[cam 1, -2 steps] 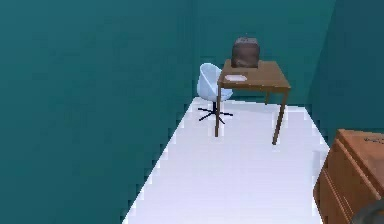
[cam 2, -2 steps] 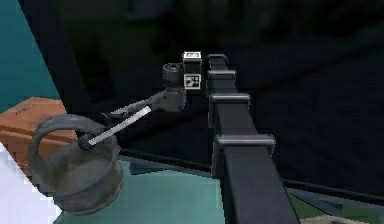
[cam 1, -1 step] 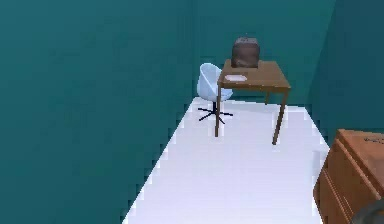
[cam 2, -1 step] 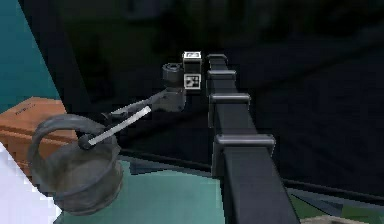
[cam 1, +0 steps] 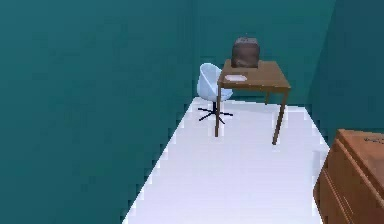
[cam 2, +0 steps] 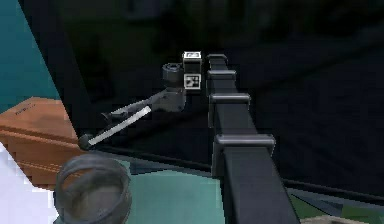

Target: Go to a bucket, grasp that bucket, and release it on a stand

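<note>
A grey, round, bucket-like thing (cam 2: 92, 190) sits at the arm side view's bottom left, just below my gripper's fingertips. My gripper (cam 2: 88, 140) reaches left and down from the two white marker squares (cam 2: 191, 66) at the end of the dark arm (cam 2: 235, 140). I cannot tell whether it holds the grey thing or whether that thing rests on something. A brown wooden cabinet with drawers (cam 2: 35, 130) stands just left of the fingers. The same cabinet (cam 1: 352, 182) fills the forward view's lower right corner.
Ahead, a white floor (cam 1: 235, 165) runs between teal walls to a brown wooden table (cam 1: 262, 82). On it are a dark grey-brown backpack (cam 1: 246, 52) and a small white plate (cam 1: 236, 77). A pale blue swivel chair (cam 1: 212, 88) stands at the table's left. A dark panel (cam 2: 300, 80) lies behind the arm.
</note>
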